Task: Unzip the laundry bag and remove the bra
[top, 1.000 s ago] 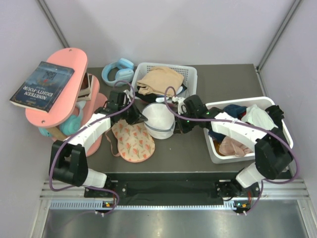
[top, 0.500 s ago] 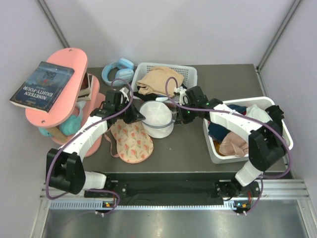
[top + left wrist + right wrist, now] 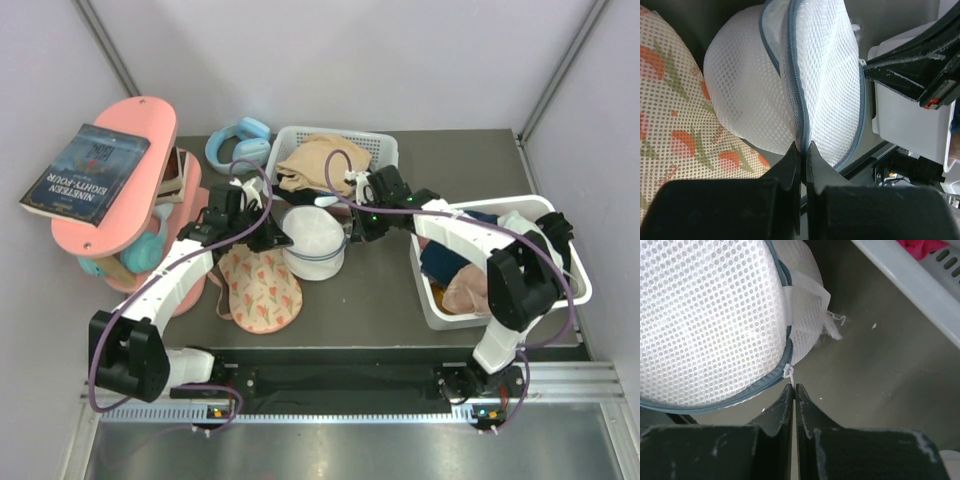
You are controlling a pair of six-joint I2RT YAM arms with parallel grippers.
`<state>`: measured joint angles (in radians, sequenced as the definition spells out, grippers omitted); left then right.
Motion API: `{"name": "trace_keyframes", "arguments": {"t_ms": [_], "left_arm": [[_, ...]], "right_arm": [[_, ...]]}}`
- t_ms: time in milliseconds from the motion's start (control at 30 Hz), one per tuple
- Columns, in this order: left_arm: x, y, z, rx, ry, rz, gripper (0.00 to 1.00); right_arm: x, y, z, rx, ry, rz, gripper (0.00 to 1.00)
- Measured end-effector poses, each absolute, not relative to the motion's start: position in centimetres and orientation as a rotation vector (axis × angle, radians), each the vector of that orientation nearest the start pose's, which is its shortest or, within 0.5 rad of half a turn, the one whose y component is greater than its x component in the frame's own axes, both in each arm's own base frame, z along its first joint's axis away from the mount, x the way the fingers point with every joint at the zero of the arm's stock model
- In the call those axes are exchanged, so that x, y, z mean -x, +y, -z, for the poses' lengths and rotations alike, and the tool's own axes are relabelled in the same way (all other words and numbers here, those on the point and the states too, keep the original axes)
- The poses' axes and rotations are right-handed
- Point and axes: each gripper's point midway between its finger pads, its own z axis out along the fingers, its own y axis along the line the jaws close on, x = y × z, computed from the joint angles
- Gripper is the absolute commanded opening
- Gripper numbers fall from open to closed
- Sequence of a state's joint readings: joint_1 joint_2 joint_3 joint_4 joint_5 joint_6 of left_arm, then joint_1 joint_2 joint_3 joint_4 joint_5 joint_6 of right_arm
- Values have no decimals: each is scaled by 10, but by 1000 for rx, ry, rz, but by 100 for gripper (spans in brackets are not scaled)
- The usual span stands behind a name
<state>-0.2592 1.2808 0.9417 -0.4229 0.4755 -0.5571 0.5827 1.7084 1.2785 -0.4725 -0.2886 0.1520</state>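
Note:
The white mesh laundry bag (image 3: 314, 238) sits mid-table, its grey zip rim (image 3: 796, 95) running up the dome. My left gripper (image 3: 281, 238) is shut on a fold of mesh at that rim (image 3: 802, 146), on the bag's left side. At the bag's right side my right gripper (image 3: 351, 231) is shut on the small white zip pull (image 3: 790, 372), where the zip (image 3: 730, 400) curves round the bag (image 3: 705, 320). The peach mesh pouch with red flowers lies flat on the table, front-left of the bag, also showing beside it as floral fabric (image 3: 670, 125).
A white slatted basket (image 3: 385, 146) holding a tan garment (image 3: 320, 160) stands just behind the bag. A white bin (image 3: 432, 305) of clothes is at the right. Blue headphones (image 3: 238, 142) and a pink shelf (image 3: 120, 215) with a book (image 3: 85, 172) stand at the left.
The right gripper has swung toward the back with the zip pull. The bag has shifted slightly to the left, with the left gripper still clamped on its rim.

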Motion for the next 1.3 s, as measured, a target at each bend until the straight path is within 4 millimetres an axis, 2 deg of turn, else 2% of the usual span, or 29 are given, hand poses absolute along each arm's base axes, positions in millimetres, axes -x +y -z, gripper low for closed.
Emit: {"name": "trace_keyframes", "arguments": {"t_ms": [367, 400, 467, 500, 567, 600, 633, 700, 733, 833, 967, 1067, 1200, 1300], "left_arm": [[-286, -182, -162, 28, 2420, 968, 1], [-286, -181, -161, 37, 2425, 955, 8], [-290, -179, -159, 57, 2436, 934, 14], [-292, -179, -159, 69, 2440, 925, 26], [-298, -178, -159, 93, 2448, 912, 31], [-301, -178, -159, 115, 2451, 908, 34], [-302, -178, -158, 131, 2454, 907, 44], [-305, -179, -157, 157, 2457, 912, 58], [-307, -180, -157, 172, 2458, 918, 69], [-313, -183, -154, 221, 2467, 936, 80], [-321, -182, -157, 267, 2466, 912, 87], [-323, -175, -167, 307, 2446, 866, 87], [-310, -167, -178, 371, 2409, 855, 84], [-293, -164, -169, 418, 2414, 866, 81]], "right_arm": [[-329, 282, -115, 690, 2442, -650, 0], [-329, 282, -115, 690, 2442, -652, 0], [-327, 282, -116, 691, 2444, -655, 0], [-326, 281, -116, 690, 2442, -656, 0], [-317, 277, -117, 689, 2448, -662, 0], [-310, 275, -118, 691, 2449, -667, 0], [-304, 274, -120, 694, 2450, -669, 0], [-289, 274, -125, 698, 2446, -687, 0], [-281, 277, -127, 708, 2443, -702, 0], [-256, 290, -132, 745, 2435, -763, 0], [-237, 304, -128, 754, 2454, -818, 0], [-232, 311, -130, 746, 2455, -846, 0], [-232, 318, -128, 746, 2463, -857, 0], [-233, 323, -126, 753, 2468, -860, 0]]}}
